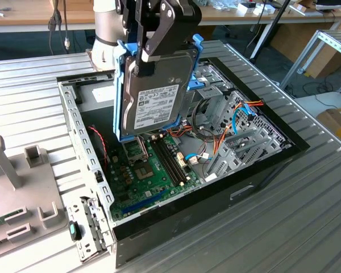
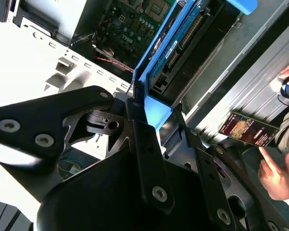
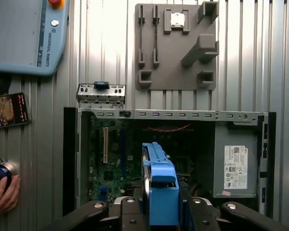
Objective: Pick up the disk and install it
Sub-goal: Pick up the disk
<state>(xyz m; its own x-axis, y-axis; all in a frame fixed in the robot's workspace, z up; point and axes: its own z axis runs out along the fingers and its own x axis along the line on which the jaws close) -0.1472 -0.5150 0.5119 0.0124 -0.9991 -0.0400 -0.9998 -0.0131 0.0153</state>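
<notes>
Hanging on edge above the open computer case (image 1: 216, 199) on the ribbed table (image 1: 307, 222), the disk (image 1: 156, 99) is clamped near its upper end by the pincer (image 1: 143, 57), which is closed firmly on it, label toward the near side. Doing this step well likely means holding the drive square and level over the metal bays (image 1: 238, 142) at the exterior view's right, clear of the loose cables (image 1: 219, 139).

End effector (image 1: 142, 57) closed (fingers down); arm (image 1: 105, 25) upright
</notes>
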